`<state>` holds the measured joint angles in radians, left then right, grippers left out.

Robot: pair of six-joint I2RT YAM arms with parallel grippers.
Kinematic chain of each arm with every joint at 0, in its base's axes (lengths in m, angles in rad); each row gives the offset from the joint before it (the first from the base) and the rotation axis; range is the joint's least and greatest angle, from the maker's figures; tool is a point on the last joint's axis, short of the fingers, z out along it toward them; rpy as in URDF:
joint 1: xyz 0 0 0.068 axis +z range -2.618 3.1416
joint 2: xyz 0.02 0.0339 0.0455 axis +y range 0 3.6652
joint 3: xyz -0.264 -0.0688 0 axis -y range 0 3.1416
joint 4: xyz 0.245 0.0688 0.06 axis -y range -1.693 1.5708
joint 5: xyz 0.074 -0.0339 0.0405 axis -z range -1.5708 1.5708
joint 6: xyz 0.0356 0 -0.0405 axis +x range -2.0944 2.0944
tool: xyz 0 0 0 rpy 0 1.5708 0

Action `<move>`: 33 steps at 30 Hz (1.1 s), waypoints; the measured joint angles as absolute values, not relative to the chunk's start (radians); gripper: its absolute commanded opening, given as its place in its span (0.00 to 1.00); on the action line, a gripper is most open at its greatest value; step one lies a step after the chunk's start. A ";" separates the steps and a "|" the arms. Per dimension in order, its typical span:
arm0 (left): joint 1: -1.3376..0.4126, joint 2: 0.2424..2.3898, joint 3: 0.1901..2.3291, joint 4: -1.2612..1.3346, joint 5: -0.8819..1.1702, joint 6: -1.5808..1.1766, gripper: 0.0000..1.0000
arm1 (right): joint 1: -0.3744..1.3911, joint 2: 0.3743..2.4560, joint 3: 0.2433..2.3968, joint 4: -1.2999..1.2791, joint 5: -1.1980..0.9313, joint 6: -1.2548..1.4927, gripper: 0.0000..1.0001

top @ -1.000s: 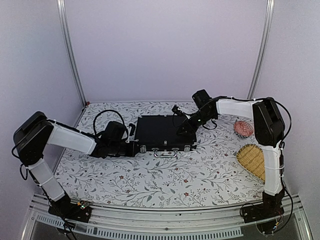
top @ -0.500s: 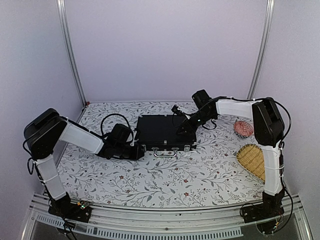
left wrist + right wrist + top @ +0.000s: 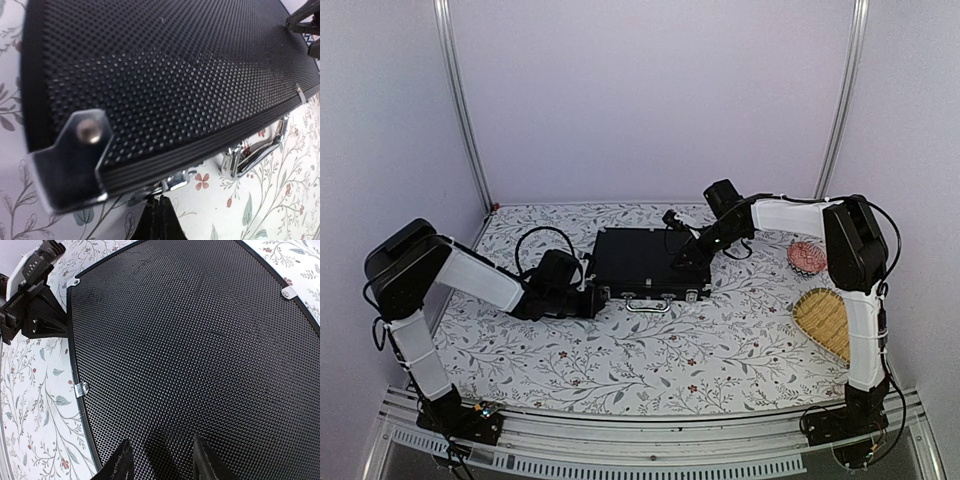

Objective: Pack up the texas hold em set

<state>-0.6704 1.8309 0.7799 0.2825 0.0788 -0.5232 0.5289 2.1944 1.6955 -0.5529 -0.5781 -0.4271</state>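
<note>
The black case (image 3: 642, 258) lies closed on the floral table, with silver latches and handle (image 3: 647, 306) on its near side. Chips, dice and cards are hidden. My left gripper (image 3: 597, 299) is shut and empty at the case's front left corner. In the left wrist view its fingertips (image 3: 159, 202) sit just below a silver latch (image 3: 189, 177), with the handle (image 3: 255, 150) to the right. My right gripper (image 3: 683, 257) is open over the right part of the lid. In the right wrist view its fingers (image 3: 123, 460) hover spread just above the dotted lid (image 3: 190, 340).
A red patterned round dish (image 3: 807, 257) and a woven yellow basket (image 3: 823, 322) stand at the right near the right arm. Metal frame posts (image 3: 460, 110) rise at the back corners. The table's front rail (image 3: 640, 445) runs along the bottom.
My left gripper has moved down a little at the case's front left corner by the latch. The right gripper has stayed over the lid.
</note>
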 measured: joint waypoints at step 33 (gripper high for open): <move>-0.537 1.882 0.666 0.607 0.173 -0.020 0.79 | 0.530 2.318 1.955 -0.707 -0.525 -0.487 0.51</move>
